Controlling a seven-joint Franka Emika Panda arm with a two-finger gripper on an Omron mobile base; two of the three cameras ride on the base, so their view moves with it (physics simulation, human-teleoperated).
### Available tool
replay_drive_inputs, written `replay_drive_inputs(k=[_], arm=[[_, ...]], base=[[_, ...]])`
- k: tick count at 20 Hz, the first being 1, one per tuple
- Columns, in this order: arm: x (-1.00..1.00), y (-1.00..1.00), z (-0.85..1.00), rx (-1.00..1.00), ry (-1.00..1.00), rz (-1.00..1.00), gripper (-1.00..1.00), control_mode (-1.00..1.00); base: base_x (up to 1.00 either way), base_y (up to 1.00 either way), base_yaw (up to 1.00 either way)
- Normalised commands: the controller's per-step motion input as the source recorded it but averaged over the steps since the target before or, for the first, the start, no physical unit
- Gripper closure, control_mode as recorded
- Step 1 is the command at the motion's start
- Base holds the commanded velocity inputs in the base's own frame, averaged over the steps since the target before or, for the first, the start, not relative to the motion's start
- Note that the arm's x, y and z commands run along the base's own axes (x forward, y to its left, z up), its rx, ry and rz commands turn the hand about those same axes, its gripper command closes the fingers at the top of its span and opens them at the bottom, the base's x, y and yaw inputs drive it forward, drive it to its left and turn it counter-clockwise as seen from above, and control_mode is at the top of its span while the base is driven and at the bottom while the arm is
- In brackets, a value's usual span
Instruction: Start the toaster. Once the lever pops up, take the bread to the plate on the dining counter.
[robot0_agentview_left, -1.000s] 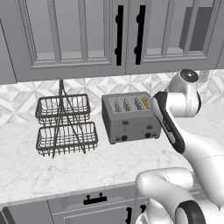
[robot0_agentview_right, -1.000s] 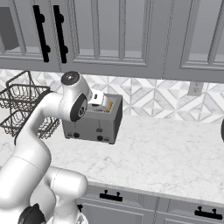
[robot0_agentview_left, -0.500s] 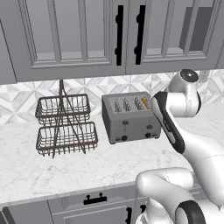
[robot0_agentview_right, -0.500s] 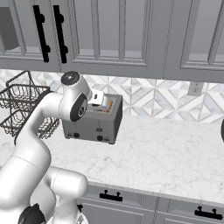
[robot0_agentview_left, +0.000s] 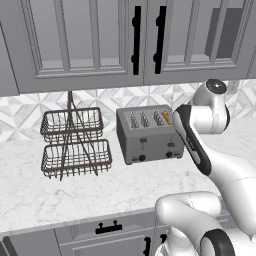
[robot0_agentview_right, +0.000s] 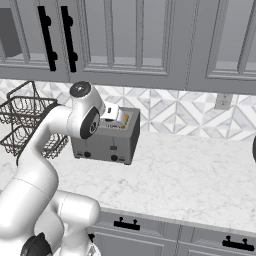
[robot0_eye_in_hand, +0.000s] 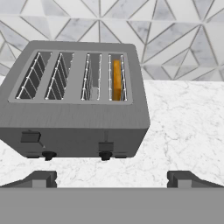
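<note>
Light: even, bright, flat | Shadows: none visible under the toaster (robot0_eye_in_hand: 74, 118) on the counter (robot0_eye_in_hand: 188, 127) | Glare: none | Focus: sharp throughout | Edges: undistorted, rendered look

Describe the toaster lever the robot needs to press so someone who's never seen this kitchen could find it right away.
On the marble worktop under the grey wall cabinets, right of the two-tier wire basket rack, stands a boxy grey four-slot toaster. Its front face carries two small dark slider tabs above two black knobs. The lever is the right-hand tab, below the slot holding the golden bread; its left-hand twin sits under empty slots.
</note>
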Motion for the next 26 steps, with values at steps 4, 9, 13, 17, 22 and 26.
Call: replay_drive_inputs(k=[4, 9, 13, 17, 22, 26], arm=[[0.0, 0.0, 0.0, 0.0, 0.0, 0.0, -1.0, -1.0], [0.0, 0.0, 0.0, 0.0, 0.0, 0.0, -1.0, -1.0], [0.0, 0.0, 0.0, 0.0, 0.0, 0.0, -1.0, -1.0], [0.0, 0.0, 0.0, 0.0, 0.0, 0.0, -1.0, -1.0], [0.0, 0.0, 0.0, 0.0, 0.0, 0.0, -1.0, -1.0], [0.0, 0.0, 0.0, 0.0, 0.0, 0.0, -1.0, -1.0]], base=[[0.0, 0.0, 0.0], [0.0, 0.0, 0.0], [0.0, 0.0, 0.0], [0.0, 0.0, 0.0], [0.0, 0.0, 0.0], [0.0, 0.0, 0.0]])
